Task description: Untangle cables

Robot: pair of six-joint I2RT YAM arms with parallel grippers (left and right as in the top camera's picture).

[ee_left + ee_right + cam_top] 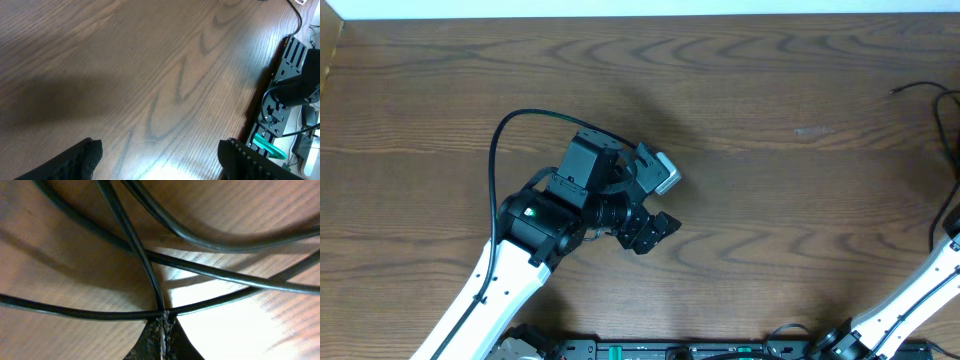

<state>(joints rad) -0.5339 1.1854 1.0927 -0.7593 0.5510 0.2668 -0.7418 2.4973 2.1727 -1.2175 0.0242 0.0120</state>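
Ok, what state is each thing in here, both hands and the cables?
left hand, open, holding nothing.
right hand, shut, tips pinching the cables at a crossing.
cables, black, lying crossed over one another, not yet untangled.

The cables [936,115] and the right arm [910,300] are cut off by the overhead view's right edge.
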